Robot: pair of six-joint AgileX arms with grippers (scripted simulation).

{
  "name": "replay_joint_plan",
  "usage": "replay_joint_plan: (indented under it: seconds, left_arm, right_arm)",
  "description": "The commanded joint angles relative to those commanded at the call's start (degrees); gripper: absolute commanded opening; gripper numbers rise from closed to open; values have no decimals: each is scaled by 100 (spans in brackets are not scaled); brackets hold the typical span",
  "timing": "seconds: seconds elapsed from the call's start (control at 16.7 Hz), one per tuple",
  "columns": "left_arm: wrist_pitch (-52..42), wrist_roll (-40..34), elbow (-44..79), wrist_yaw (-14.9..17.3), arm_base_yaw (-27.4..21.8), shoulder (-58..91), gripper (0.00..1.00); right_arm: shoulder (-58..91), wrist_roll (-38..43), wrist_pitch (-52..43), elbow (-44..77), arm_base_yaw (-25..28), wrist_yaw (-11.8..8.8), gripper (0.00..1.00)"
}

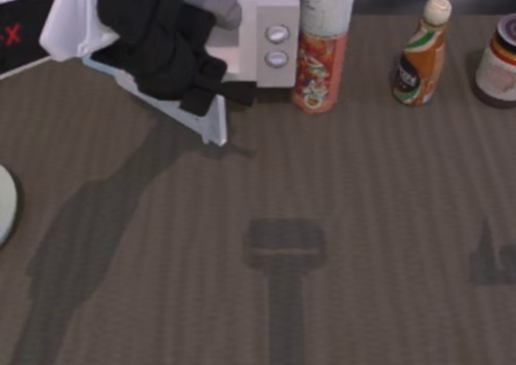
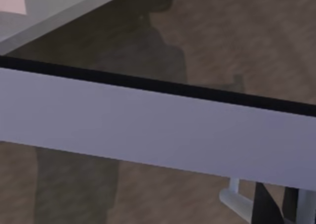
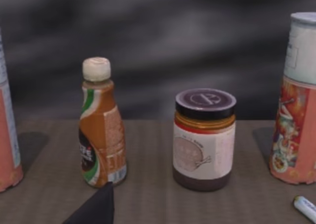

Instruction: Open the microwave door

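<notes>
Top view: your left end effector [image 1: 214, 91] sits at the far left of the tabletop [image 1: 363, 220], its black body lying over the front of the microwave [image 1: 258, 10]. The microwave door [image 1: 173, 107] is swung out toward you at an angle, its free edge just below the end effector and its other end running back to the left under the arm. Fingertips are at the door's outer end; you cannot tell from this view whether they are wide, narrow or clamped on the panel.

Immediately right of the end effector you see the knob panel with two round silver knobs [image 1: 276, 46], one above the other. Just beyond that panel stands a tall orange canister [image 1: 320, 59], touching or nearly touching the microwave's side. Farther right, well apart from the end effector, stand a sauce bottle [image 1: 421, 59] and a jar [image 1: 497, 63] at the right edge. A pale round object [image 1: 4, 204] is cut off at the left edge.

Left wrist view: a broad white band with a dark upper edge crosses the whole frame, which is the door's edge seen close up; a dark finger [image 2: 266, 206] shows at the corner beneath it.

Right wrist view: the bottle [image 3: 101, 125], the jar [image 3: 204, 140] and the canister [image 3: 296, 100] stand upright in a row. Only a dark tip of your right end effector [image 3: 96, 209] shows; its opening you cannot tell.
</notes>
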Motion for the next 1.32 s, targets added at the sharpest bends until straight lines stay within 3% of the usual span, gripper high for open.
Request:
replay_joint_plan:
  seconds: [0.84, 1.32]
  left_arm:
    - [0, 0, 0, 0, 0, 0, 0]
    - [1, 707, -379, 409, 244, -280, 0]
  right_arm:
    - [0, 0, 0, 0, 0, 0, 100]
    - [0, 0, 0, 0, 0, 0, 100]
